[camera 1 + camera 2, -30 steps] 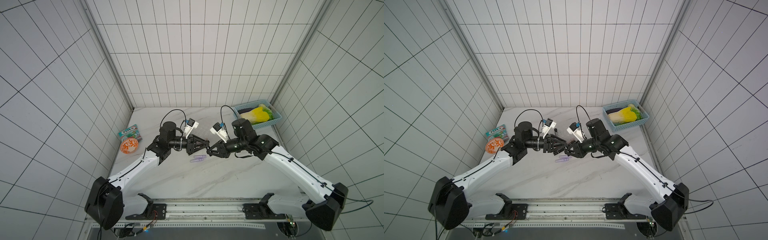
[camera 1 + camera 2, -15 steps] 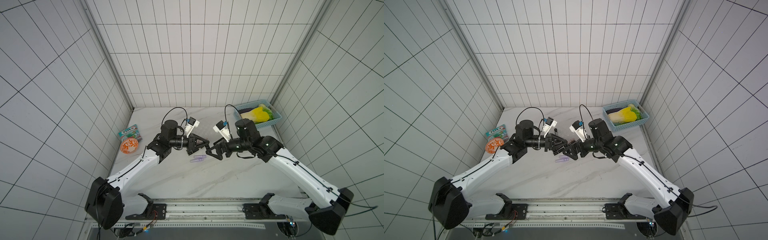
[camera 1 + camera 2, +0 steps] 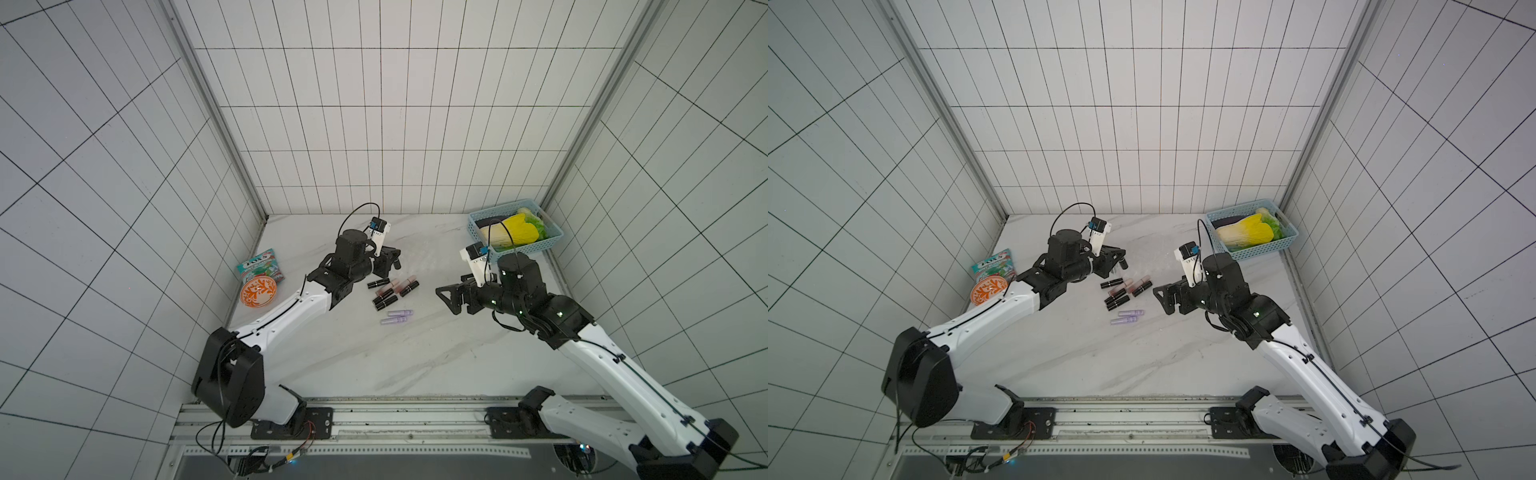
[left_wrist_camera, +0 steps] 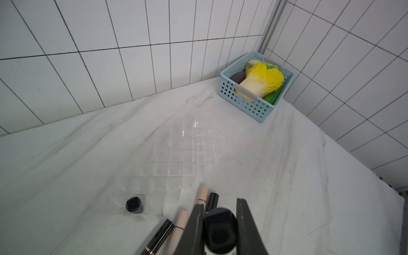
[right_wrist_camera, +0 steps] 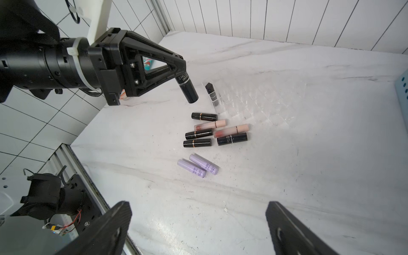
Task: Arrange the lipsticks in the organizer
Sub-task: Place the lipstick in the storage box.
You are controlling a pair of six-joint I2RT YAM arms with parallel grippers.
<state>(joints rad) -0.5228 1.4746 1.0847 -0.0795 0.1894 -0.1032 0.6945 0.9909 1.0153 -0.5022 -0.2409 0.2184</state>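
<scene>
**Left claw carries a black tube toward the clear tray**

We have the left gripper (image 5: 184,74) clamped on the cap end of a black lipstick (image 5: 189,92). The tube hangs at a slant, with its free end pointing down and toward the organizer (image 4: 176,154). The organizer sits on the marble table (image 5: 309,165) just beyond the loose pile, on the far side, and its clear walls barely show. One black tube (image 4: 133,204) already stands in a corner slot on the side nearest the left arm. Every other slot we can see looks empty.

The rest of the lipsticks (image 5: 198,134) lie flat between the two arms. They are a cluster of black ones, two pink ones (image 5: 231,130) and, a little nearer, two lilac ones (image 5: 198,167). The right gripper (image 3: 446,299) hovers well to the right of them with its jaws wide apart and nothing in them.

As we judge it, the step in hand is the placing. To do it well, we should first turn the wrist so the tube hangs plumb, since a slanted end will likely catch on a divider. We should then centre it over the empty slot beside the filled one and come straight down slowly. The claw should part only once the base is inside the walls. The tray looks light, so a sideways nudge could slide it.
</scene>
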